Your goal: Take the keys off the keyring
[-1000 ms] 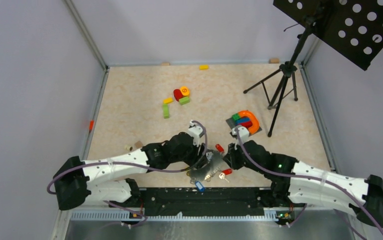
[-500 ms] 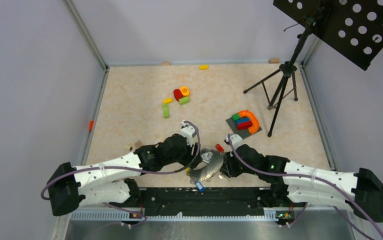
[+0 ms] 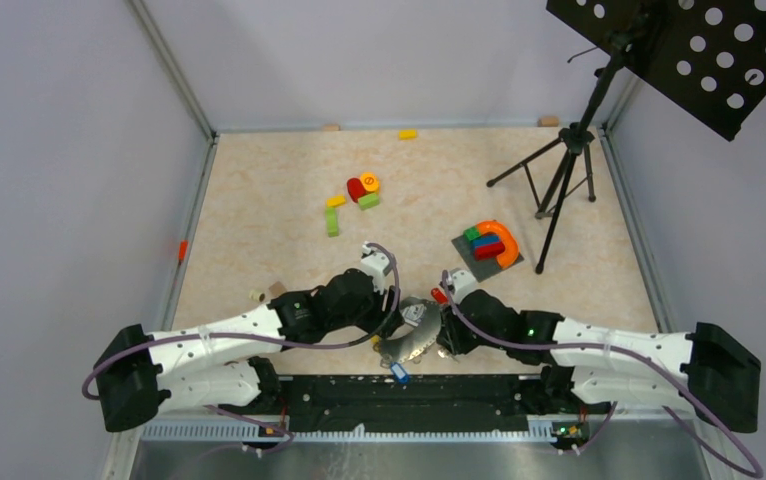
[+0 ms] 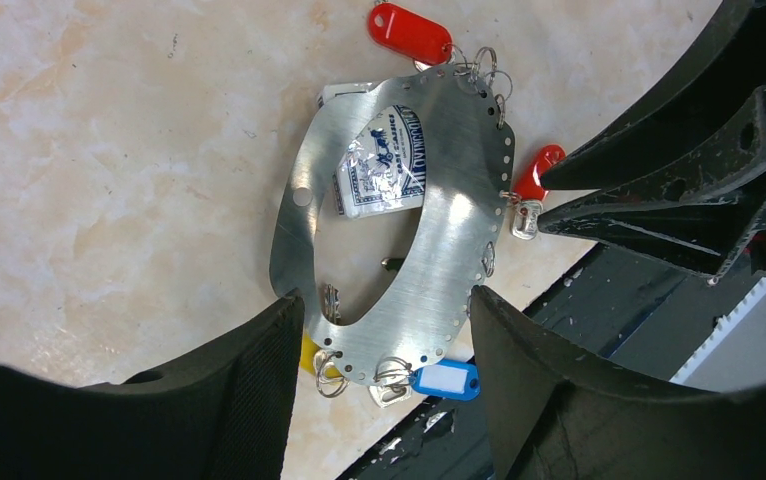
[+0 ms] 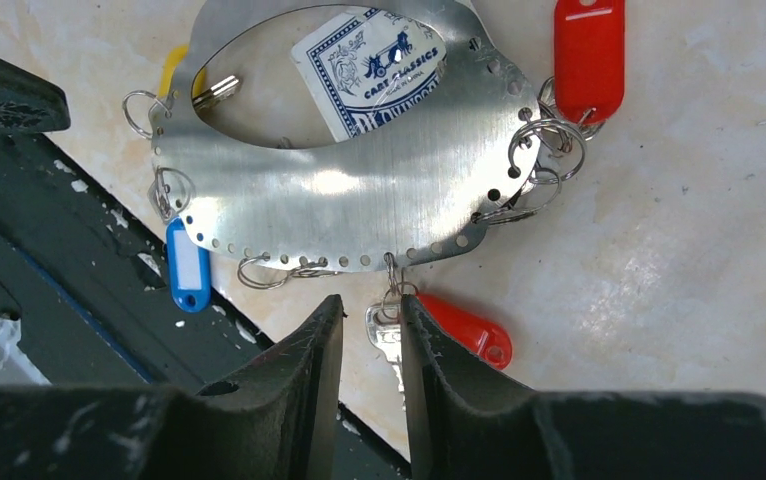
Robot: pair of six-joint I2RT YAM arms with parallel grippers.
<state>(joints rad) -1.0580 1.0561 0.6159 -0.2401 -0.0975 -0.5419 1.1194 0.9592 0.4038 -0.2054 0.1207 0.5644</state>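
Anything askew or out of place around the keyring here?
Yes. The keyring sits over a playing-card box, and its blue-tagged key lies at the table's edge, by the black rail at the arms' bases.

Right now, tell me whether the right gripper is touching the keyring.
Apart. Right wrist view: a strip of table shows between the right gripper and the keyring edge.
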